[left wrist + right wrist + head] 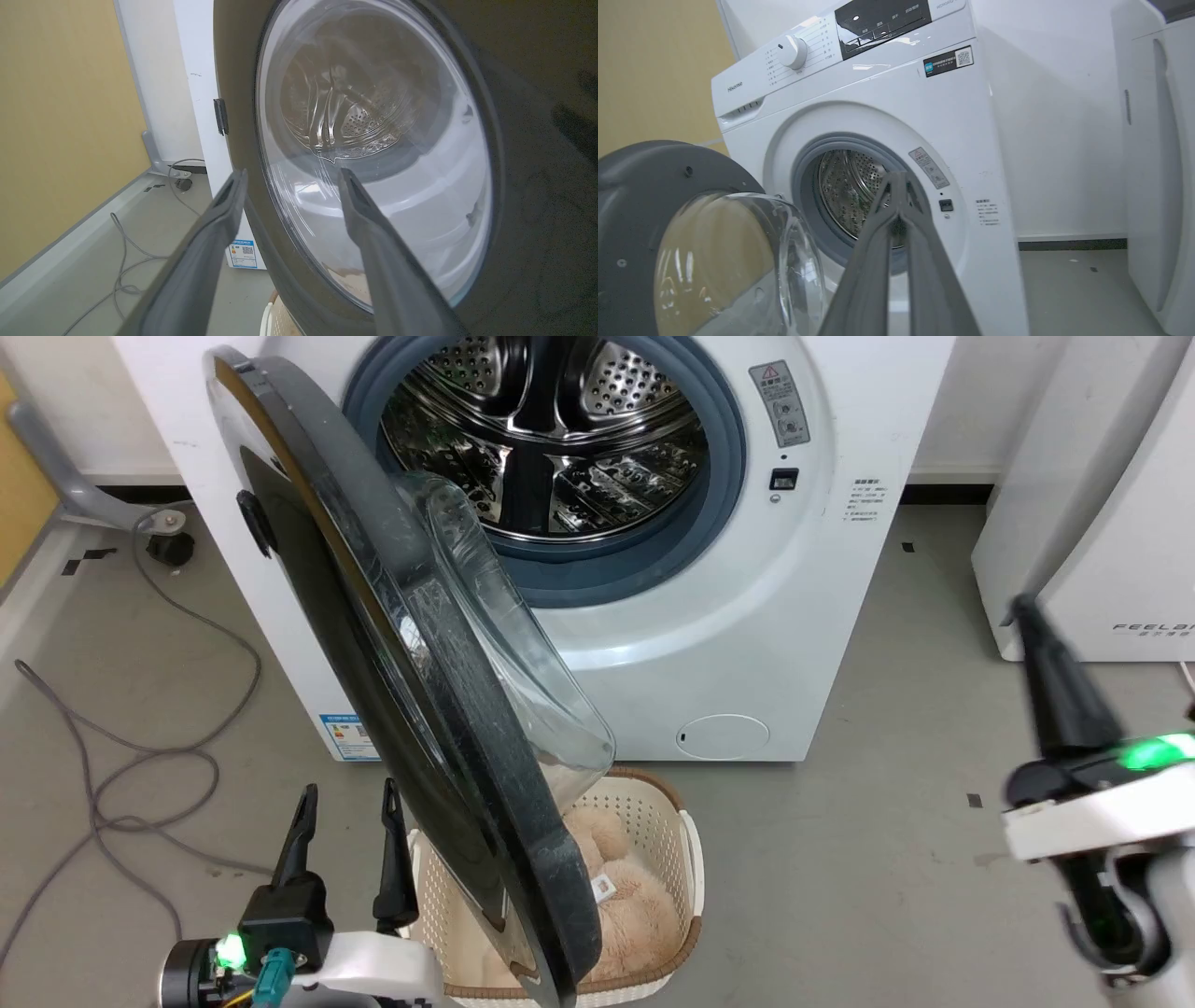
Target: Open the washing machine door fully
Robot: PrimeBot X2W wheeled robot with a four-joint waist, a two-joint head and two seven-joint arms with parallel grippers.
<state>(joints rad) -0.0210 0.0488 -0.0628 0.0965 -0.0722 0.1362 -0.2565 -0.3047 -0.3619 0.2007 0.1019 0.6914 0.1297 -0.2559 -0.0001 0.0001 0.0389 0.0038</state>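
**Door half open, left gripper spread at its outer face**

The washing machine door (420, 709) hangs from the left edge of the washing machine (747, 616) front. It stands roughly square to the front, and its free edge reaches out over a cream basket (693, 845) on the floor. The left gripper (348, 793) sits low beside the door's glossy black outer face with its fingers spread and nothing between them. In the left wrist view the door's clear window shows between those fingers, but I cannot tell whether they touch it. The right gripper (1027, 611) is well apart at the right, its fingers pressed together and empty.

The door looks rigid and fairly heavy, yet it should swing easily on its hinge under a light, steady force. The black face is probably slick, and the bulging glass bowl (504, 644) is the fragile part. The best hold is likely the dark grey rim near the free edge, far from the hinge. There the fingers could pinch the rim, or push on its inner side, along the door's arc.
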